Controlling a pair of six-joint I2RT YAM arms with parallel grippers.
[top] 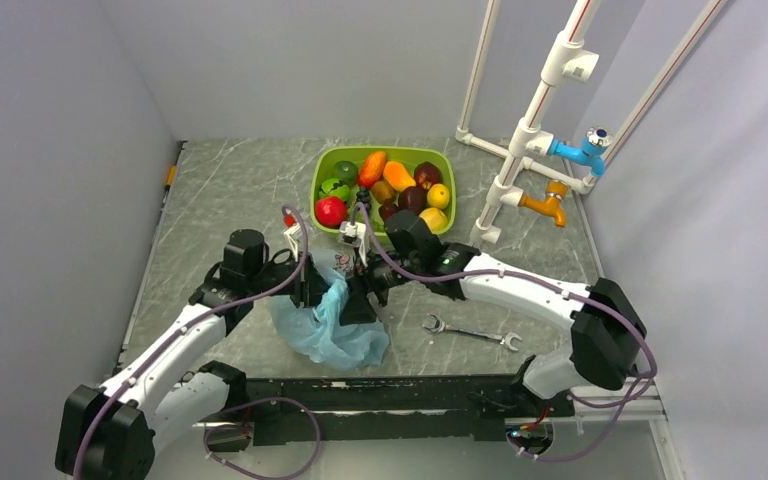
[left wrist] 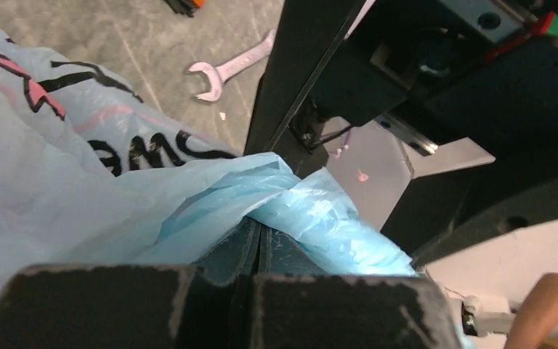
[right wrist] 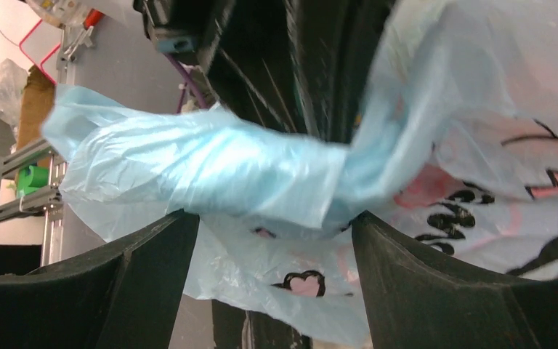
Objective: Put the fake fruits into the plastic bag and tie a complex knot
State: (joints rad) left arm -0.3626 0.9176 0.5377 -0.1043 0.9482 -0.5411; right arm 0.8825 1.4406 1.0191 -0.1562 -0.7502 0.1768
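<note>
two sets of fingers at one plastic bag (top: 338, 330), crumpled pale blue on the grey counter (top: 230, 190).

left fingers (left wrist: 247, 251): pressed together with no gap, clamped on a bunched fold of the bag's upper edge. in the left wrist view, film spilling out to either side of the clamp, with black and pink print on the larger sheet beside it.

right fingers (top: 370, 292): at the bag's upper right, close against the left pair. spread wide in the right wrist view and gripping nothing, with a twisted band of the bag's blue film stretched across the gap and more printed film behind. whether that band touches either right finger: cannot tell.

bag body: slumped low, spreading from both pairs of fingers toward the arm bases in the top view. contents: cannot tell through the crumpled film.

fake fruits (top: 392, 190): outside the bag, beyond its far side, heaped in a lime-green tray (top: 380, 150). red, orange, yellow, green and dark purple pieces among them.

wrench (top: 472, 333): flat on the counter to the right of the bag, apart from it.

white pipe frame (top: 520, 150) with a blue tap and an orange tap: well beyond the bag, to its far right.
</note>
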